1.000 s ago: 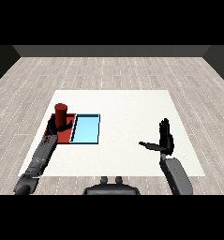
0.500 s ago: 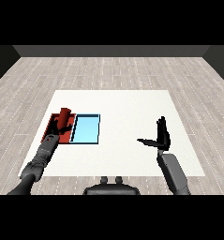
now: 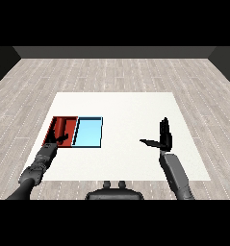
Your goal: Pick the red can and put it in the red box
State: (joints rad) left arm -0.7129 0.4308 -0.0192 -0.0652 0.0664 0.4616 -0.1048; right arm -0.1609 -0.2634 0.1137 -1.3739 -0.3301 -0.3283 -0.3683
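The red can (image 3: 61, 126) rests inside the red tray (image 3: 71, 126), at the left of the white table, and looks dark against the tray floor. My left hand (image 3: 55, 140) is at the tray's near edge, just in front of the can. Its fingers are spread rather than curled round the can. My right hand (image 3: 163, 139) hovers over the table's right side, far from both trays. It is open, with fingers pointing up and the thumb out to the left.
A light blue tray (image 3: 89, 131) lies directly right of the red tray, touching it. The white table (image 3: 131, 110) stretches between the trays and my right hand. Wooden floor surrounds the table.
The can, held upright above the red tray a second ago, has come down into the tray. My left hand has lowered, drawn back toward me and let go. The right hand barely moved.
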